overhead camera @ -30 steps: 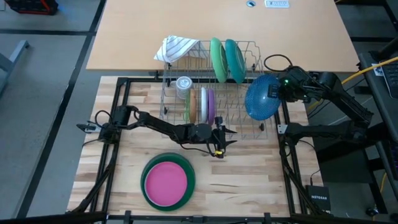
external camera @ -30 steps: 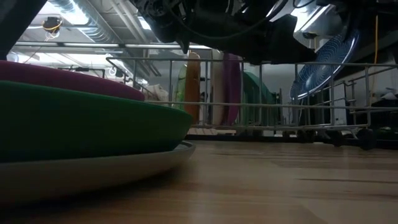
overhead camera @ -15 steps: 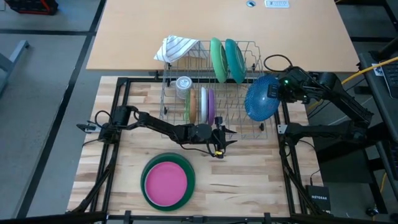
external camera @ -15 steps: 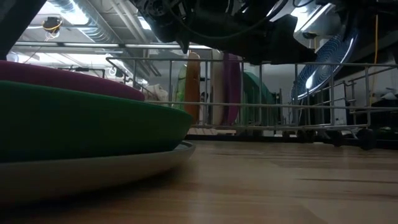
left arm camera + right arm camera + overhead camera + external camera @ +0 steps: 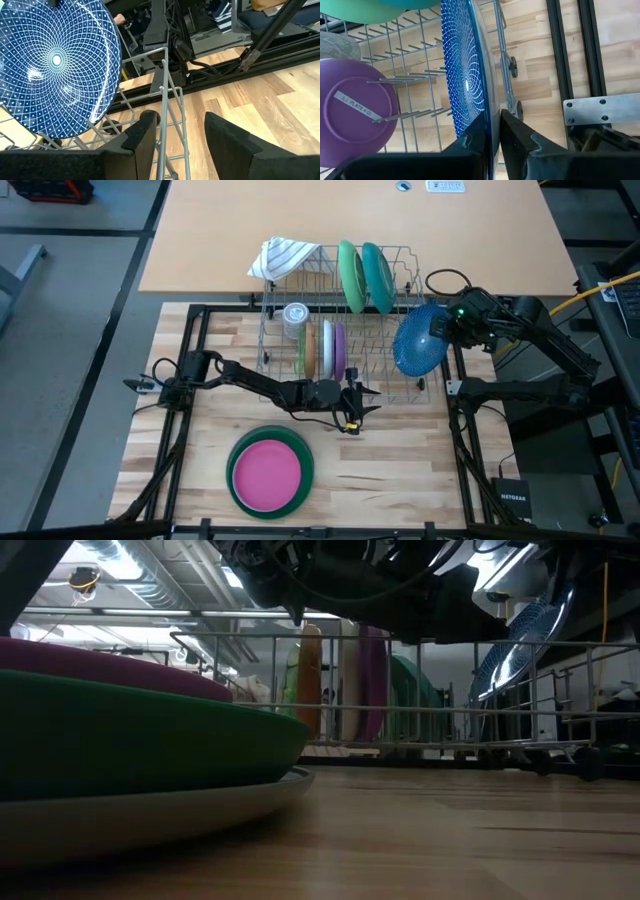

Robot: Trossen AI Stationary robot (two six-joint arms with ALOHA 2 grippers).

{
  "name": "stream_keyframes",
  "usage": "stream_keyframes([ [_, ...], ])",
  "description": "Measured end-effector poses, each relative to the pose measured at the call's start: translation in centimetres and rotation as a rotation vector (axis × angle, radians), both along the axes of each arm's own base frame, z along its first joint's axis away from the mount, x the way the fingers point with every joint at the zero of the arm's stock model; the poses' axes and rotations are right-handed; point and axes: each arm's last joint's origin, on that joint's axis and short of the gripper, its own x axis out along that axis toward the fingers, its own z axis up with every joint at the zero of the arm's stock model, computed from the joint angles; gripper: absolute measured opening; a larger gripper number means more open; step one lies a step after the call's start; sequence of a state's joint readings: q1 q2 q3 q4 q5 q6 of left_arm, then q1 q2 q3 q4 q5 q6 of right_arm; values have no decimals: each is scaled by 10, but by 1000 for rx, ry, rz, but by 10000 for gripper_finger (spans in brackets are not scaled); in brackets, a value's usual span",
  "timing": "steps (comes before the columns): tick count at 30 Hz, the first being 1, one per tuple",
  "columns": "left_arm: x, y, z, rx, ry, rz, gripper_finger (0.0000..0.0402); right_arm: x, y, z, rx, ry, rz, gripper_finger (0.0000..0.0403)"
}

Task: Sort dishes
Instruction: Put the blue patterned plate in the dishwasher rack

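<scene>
So your right gripper (image 5: 492,131) pinches the blue plate's (image 5: 418,340) rim, plate edge-on between its fingers (left gripper (image 5: 175,135) gapes, empty).

A pale butcher-block wooden tabletop (image 5: 400,470) sat inside a black metal frame (image 5: 186,380), beside a plain tan desk (image 5: 220,230). Grey floor (image 5: 70,330) lay around, and silver ceiling ducts (image 5: 130,570) ran overhead
</scene>
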State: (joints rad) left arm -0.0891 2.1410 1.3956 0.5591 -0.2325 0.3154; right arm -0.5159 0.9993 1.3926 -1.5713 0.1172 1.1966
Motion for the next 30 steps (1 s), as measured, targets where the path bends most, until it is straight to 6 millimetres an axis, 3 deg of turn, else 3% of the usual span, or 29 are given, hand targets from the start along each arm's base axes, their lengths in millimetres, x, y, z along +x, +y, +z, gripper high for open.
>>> stream_keyframes([
  [30,0,-1,-1,9,3,-7,156,1,1,0,64,-49,-42,52],
])
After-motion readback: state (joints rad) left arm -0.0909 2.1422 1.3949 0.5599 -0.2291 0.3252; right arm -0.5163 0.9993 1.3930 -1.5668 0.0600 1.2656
